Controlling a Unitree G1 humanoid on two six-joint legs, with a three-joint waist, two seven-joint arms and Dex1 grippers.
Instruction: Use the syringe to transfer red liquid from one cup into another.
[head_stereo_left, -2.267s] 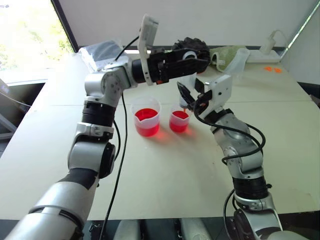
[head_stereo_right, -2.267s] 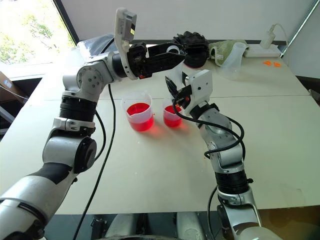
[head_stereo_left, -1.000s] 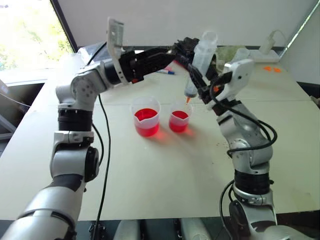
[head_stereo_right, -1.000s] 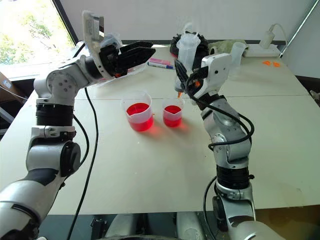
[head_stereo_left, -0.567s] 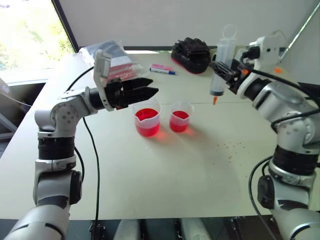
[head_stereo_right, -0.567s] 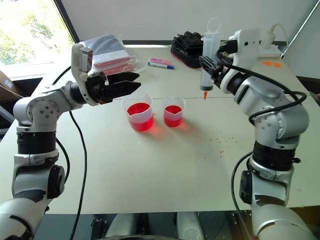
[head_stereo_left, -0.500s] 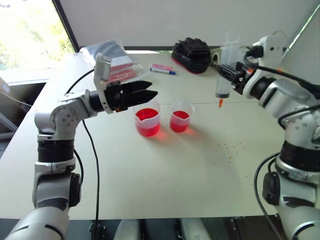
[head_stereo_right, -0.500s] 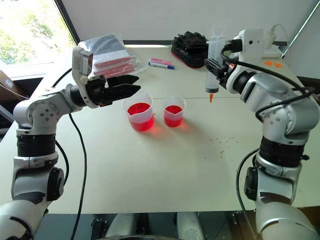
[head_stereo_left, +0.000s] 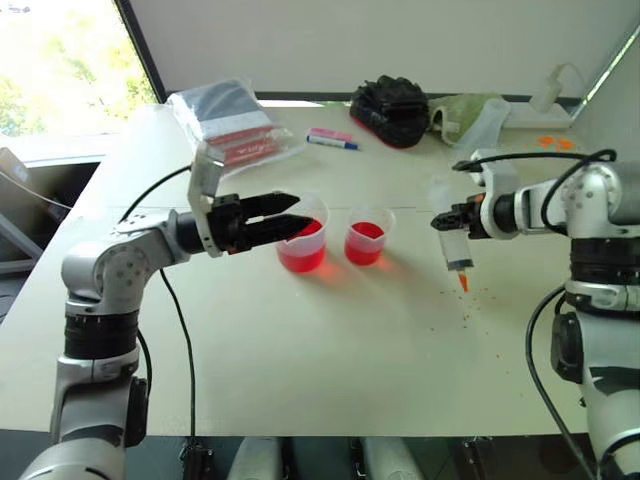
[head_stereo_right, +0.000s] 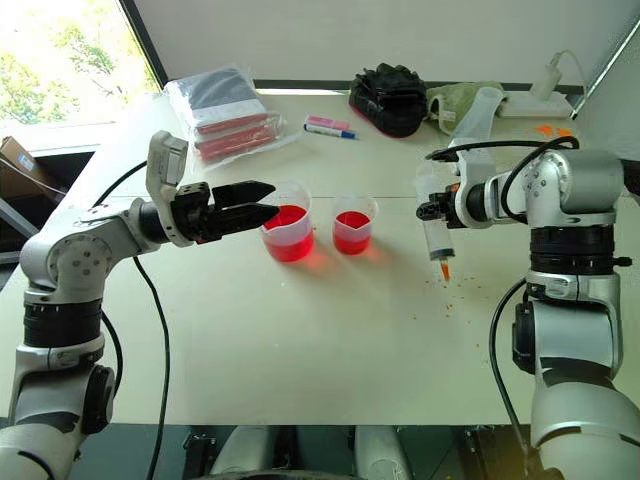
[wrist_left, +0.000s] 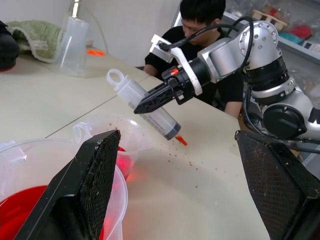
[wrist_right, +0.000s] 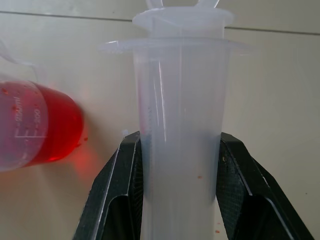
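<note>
We see the right gripper (head_stereo_right: 432, 212) clamped on the barrel of the syringe (head_stereo_right: 436, 228), its two black fingers (wrist_right: 116, 200) pressed against either side of the clear tube. The syringe hangs at a strong slant over the table (head_stereo_right: 330, 350), orange tip down and just above the surface, where small red droplets (head_stereo_right: 455, 288) speckle the tabletop — it sits to the right of both cups, well apart from them.

The left gripper (head_stereo_right: 262, 212) points across toward the right with its fingers spread wide and nothing between them; its tips hover at the rim of the larger spouted beaker (head_stereo_right: 289, 235), which holds red liquid (head_stereo_right: 288, 244). Just to the right of the beaker stands the smaller clear cup (head_stereo_right: 354, 225), also partly filled with red.

Farther back on the table lie a pink-capped marker pen (head_stereo_right: 328, 127), a black bundle (head_stereo_right: 391, 86), a green cloth (head_stereo_right: 458, 98) and a bagged packet (head_stereo_right: 222, 113). In the left wrist view — beyond the right arm — a person in black (wrist_left: 210, 35) sits at the table's far side.
</note>
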